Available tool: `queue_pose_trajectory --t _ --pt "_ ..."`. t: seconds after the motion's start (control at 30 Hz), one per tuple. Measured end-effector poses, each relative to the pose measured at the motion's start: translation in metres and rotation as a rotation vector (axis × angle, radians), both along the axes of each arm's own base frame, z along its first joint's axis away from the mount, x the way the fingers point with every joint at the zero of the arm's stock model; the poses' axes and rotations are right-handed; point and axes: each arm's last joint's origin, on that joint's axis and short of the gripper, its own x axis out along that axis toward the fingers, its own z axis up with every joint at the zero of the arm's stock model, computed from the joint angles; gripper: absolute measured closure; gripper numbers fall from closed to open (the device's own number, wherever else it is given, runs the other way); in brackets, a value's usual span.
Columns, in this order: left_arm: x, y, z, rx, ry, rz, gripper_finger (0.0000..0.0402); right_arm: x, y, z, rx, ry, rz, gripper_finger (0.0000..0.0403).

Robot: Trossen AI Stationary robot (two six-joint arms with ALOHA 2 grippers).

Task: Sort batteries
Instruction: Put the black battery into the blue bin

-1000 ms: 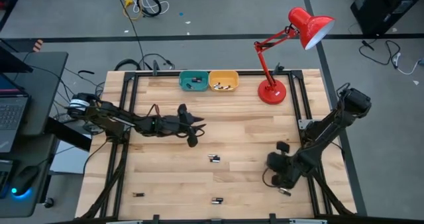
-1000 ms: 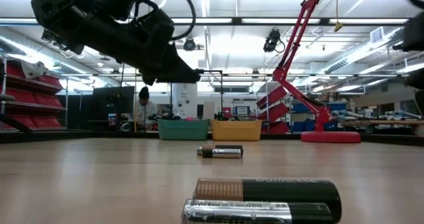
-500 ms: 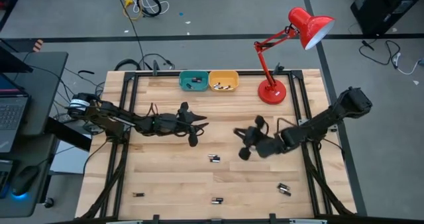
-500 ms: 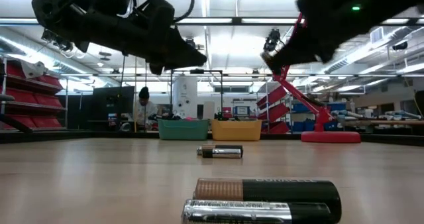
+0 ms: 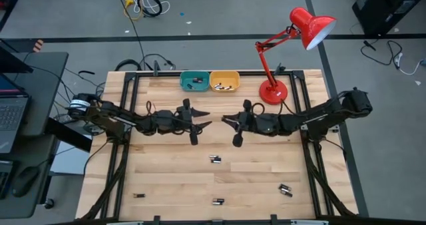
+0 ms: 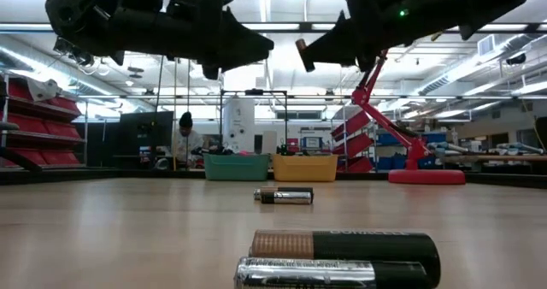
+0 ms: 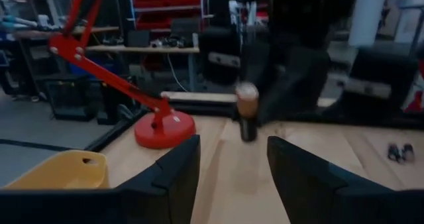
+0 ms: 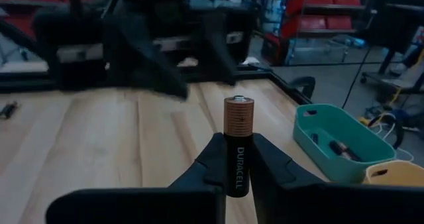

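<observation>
My right gripper [image 5: 229, 121] hangs above the table's middle, shut on a battery [image 8: 238, 144] with a dark body and a copper end. My left gripper [image 5: 202, 120] faces it from the left, open and a short gap away. Past the left fingers [image 7: 169, 174], the left wrist view shows that battery [image 7: 248, 111]. Other batteries lie on their sides on the wood: a pair [image 5: 215, 159] in the middle, a pair at the near edge, one [image 5: 138, 195] near left, a pair [image 5: 285, 190] near right. The low view shows both grippers high above the table. My right gripper pinches the battery's dark body [image 8: 238, 159] between its two fingers. The copper end [image 8: 238, 114] sticks up above the fingertips. The fingers come level from the table's right, lying across the battery. It is lifted clear of the table.
A teal bin [image 5: 194, 82] and a yellow bin [image 5: 224, 81] sit side by side at the far edge, each holding batteries. A red desk lamp's base [image 5: 273, 92] stands far right. A person shows beyond the table in the low view.
My right arm has swung from the table's near right corner up and toward the middle, ending opposite my left gripper with the battery held out. My left gripper has shifted slightly toward the far edge and stayed open.
</observation>
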Motion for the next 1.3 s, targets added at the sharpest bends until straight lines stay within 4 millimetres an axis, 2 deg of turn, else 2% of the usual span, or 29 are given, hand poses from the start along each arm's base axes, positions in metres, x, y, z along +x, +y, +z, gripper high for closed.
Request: queue_pose_trajectory --t 0.43,0.6,1.3 --pt "0.0 0.007 0.005 0.005 -0.052 -0.054 0.0209 0.026 -0.001 -0.024 -0.104 -0.117 0.045 0.0367" --pt "0.0 0.007 0.005 0.006 -0.052 -0.066 0.0209 0.03 -0.002 -0.027 -0.115 -0.184 0.037 0.0367" --pt "0.005 0.01 0.015 0.035 -0.09 -0.08 0.0232 0.046 -0.01 -0.012 -0.108 -0.2 0.077 0.0366"
